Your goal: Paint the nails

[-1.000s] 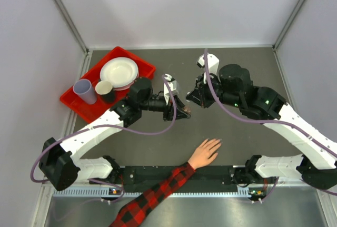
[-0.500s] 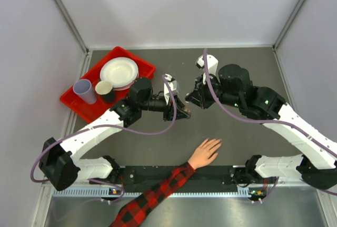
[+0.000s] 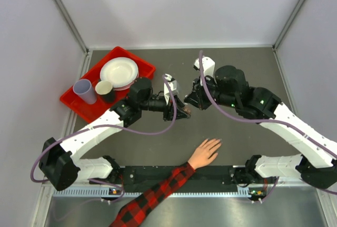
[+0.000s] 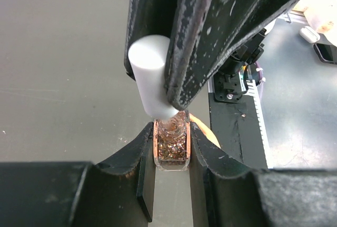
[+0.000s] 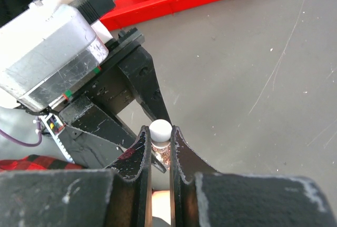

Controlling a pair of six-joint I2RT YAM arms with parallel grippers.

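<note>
A peach-coloured hand (image 3: pixel 205 153) with spread fingers and a red-and-black plaid sleeve (image 3: pixel 152 195) rests palm down at the near table edge; its nails are too small to make out. My left gripper (image 3: pixel 185 112) is shut on a small glass bottle of copper glitter polish (image 4: pixel 171 145), held above the table. My right gripper (image 3: pixel 190 101) is shut on the bottle's white cylindrical cap (image 5: pixel 160 130), also seen in the left wrist view (image 4: pixel 150 74). The cap is held just above the bottle's neck. Both grippers meet above the table, beyond the hand.
A red tray (image 3: pixel 142 67) at the back left holds white plates (image 3: pixel 119 72), a lilac cup and a dark cup (image 3: pixel 109 96) with a cream inside. The dark table (image 3: pixel 253 69) is walled on three sides.
My right arm has shifted slightly left, its gripper still shut on the cap. The left arm and the hand have stayed still.
</note>
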